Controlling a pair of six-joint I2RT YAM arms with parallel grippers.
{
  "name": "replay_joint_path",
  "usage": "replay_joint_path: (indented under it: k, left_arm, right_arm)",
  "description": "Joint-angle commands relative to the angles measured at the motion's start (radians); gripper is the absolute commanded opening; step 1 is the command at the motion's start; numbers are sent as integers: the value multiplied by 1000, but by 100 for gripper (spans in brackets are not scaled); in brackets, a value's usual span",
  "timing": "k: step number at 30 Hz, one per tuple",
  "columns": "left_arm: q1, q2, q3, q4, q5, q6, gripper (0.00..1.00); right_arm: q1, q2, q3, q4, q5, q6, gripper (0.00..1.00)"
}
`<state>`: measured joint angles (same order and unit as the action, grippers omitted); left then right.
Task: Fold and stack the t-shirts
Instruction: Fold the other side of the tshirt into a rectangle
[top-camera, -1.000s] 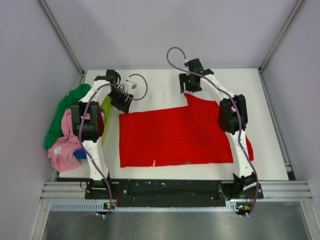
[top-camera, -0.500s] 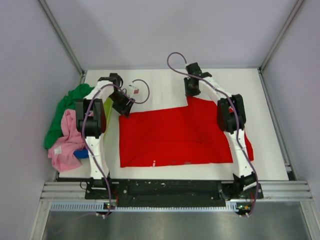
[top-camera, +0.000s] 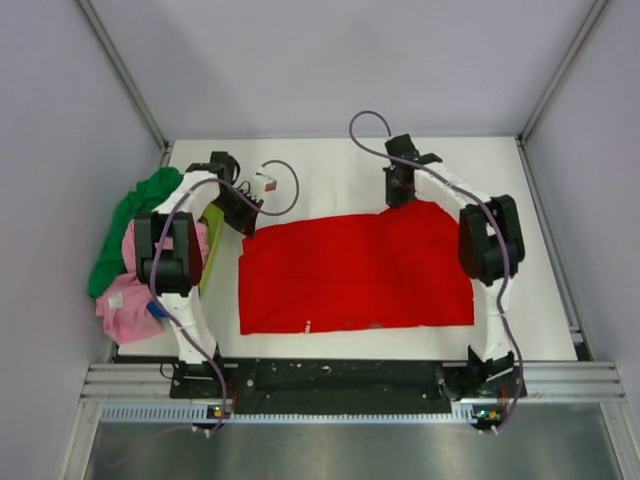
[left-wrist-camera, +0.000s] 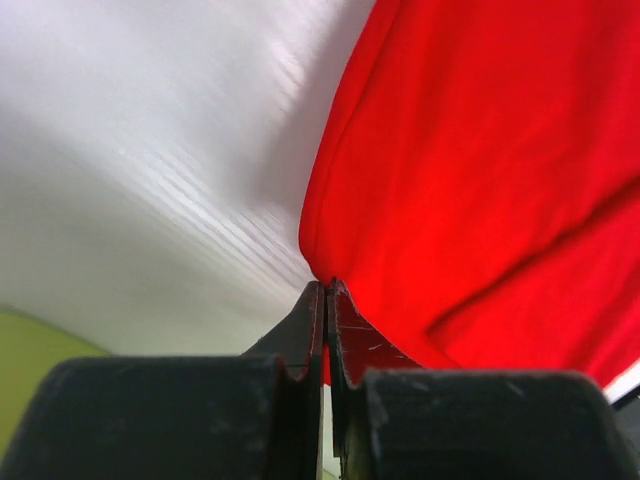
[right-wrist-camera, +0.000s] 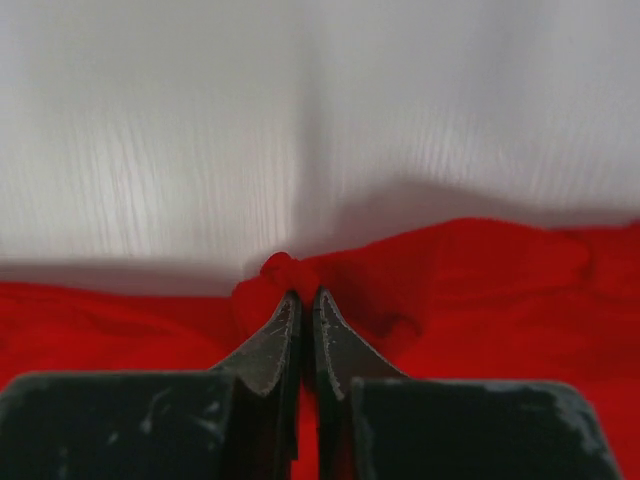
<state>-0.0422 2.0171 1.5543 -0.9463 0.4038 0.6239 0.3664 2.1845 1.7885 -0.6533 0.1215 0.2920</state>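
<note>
A bright red t-shirt (top-camera: 355, 270) lies spread flat in the middle of the white table (top-camera: 330, 165). My left gripper (top-camera: 247, 226) is at the shirt's far left corner, shut on a pinch of the red cloth (left-wrist-camera: 480, 150). The left fingertips (left-wrist-camera: 316, 300) meet with red fabric between them. My right gripper (top-camera: 400, 198) is at the far right edge of the shirt, shut on a bunched knot of red cloth (right-wrist-camera: 290, 272). Green (top-camera: 140, 205), pink (top-camera: 130, 285) and blue (top-camera: 160, 308) t-shirts lie heaped at the left.
A lime-green basket (top-camera: 212, 240) stands at the table's left edge, under the heap of shirts and beside my left arm. Grey walls enclose the table on three sides. Bare white tabletop (right-wrist-camera: 300, 120) runs beyond the shirt's far edge.
Both grippers moved to the shirt's far edge and shut on it. The right arm shifted right, and the raised flap at the far right now lies lower and wider.
</note>
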Motion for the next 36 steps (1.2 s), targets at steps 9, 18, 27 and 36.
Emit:
replay_joint_path:
  k: [9,18,27,36]
  left_arm:
    - [-7,-320,-348,-26,59,194,0]
    - [-13,-290,-361,-20,41,197,0]
    - [-61,-282,-358,-14,41,188,0]
    - [-64,-307,-384,1,55,175,0]
  right_arm:
    - [12,-695,-814,234,-91,340,0]
    - [54,-994,-1179,180,-57,595,27]
    - [54,-1105,-1010,-11,38,325,35]
    - [192,-686,-620,28,61,29,28]
